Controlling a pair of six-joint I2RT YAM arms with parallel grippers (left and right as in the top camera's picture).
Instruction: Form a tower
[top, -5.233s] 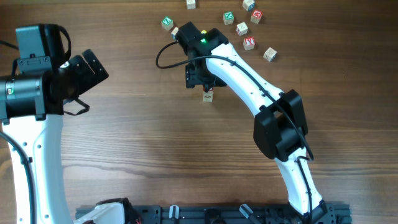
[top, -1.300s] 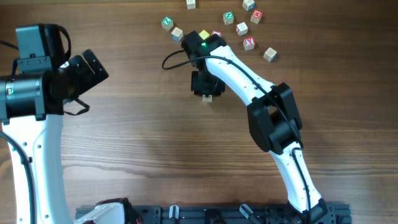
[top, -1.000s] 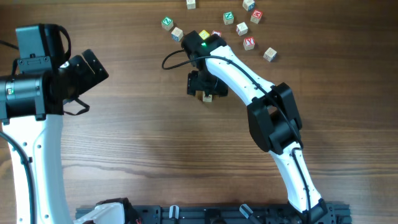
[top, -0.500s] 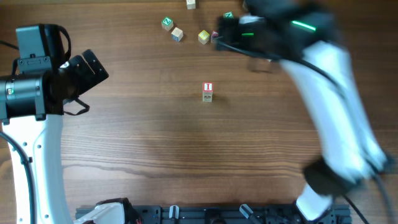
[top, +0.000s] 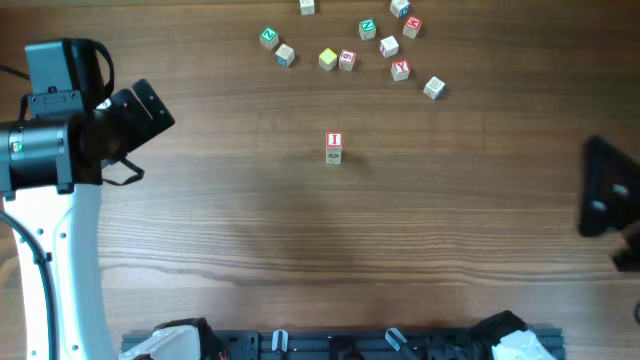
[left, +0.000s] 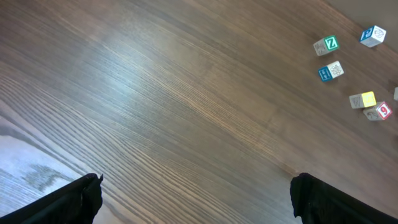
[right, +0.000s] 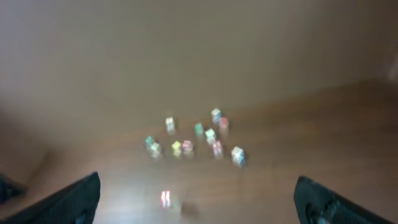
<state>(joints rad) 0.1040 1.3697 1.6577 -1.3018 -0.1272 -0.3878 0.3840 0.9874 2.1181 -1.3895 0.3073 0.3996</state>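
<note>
From overhead, the narrow tower of tiny wooden alphabet cubes topped by a red "I" (top: 334, 147) is standing mid-bench (top: 300, 250), well apart from the scattered loose cubes (top: 328, 60). In the left wrist view, the left tool (left: 196, 202) is gaping wide and carrying nothing. In the blurred right wrist view, the right tool (right: 199, 208) is also gaping wide and empty. A careless arm sweep or a bench jolt could topple so slender a stack.

Tower (top: 334, 148) on table (top: 300, 250), loose cubes (top: 328, 60) behind it

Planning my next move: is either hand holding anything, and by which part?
Nothing is held. The left hand and right hand are both open and empty; the tower stands alone, touched by neither.
</note>
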